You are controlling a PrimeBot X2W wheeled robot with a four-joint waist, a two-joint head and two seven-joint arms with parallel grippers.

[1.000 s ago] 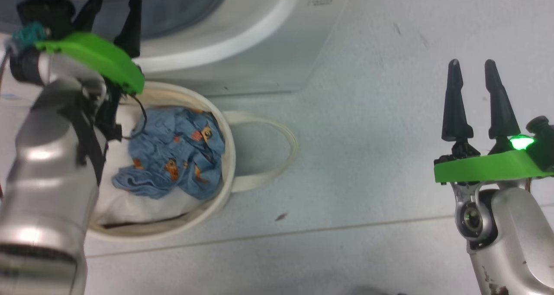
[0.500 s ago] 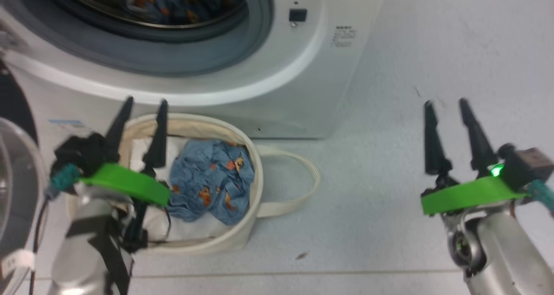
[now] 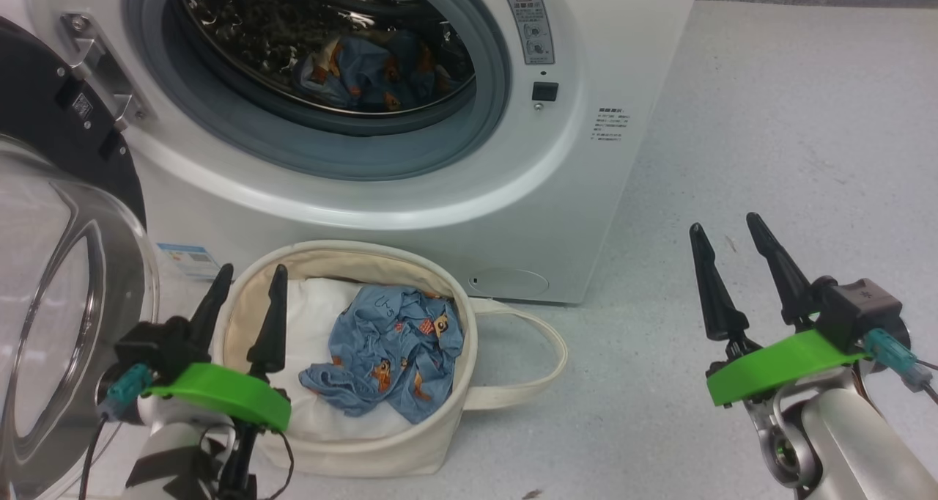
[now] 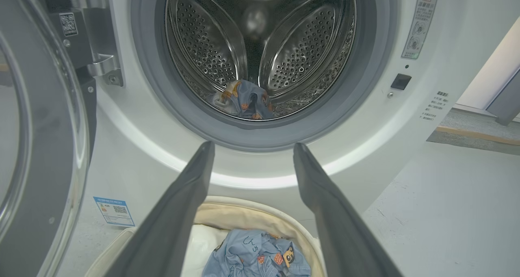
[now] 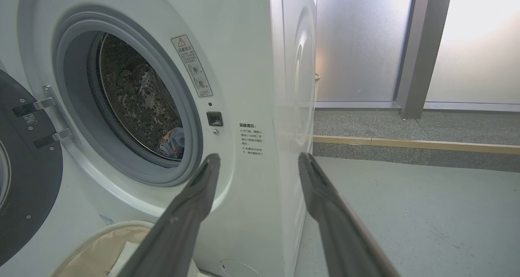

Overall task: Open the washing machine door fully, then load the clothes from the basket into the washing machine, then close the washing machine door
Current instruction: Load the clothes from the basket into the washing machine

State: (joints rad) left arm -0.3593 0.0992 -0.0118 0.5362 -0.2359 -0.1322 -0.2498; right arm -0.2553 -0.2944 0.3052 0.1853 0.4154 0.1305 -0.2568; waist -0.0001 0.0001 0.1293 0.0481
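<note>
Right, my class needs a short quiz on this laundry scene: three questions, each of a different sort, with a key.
1. True or false: the large round black-rimmed, glass-centred washing machine door stands open.
2. Light blue cartoon-print cotton clothes lie in: A) the small round cream canvas basket alone; B) the steel drum of the big white washing machine alone; C) both.
3. Fill in: the left gripper and right gripper, each with two long dark fingers, both stand ____, holding nothing.
Key: 1 true. 2 C. 3 open.
</note>
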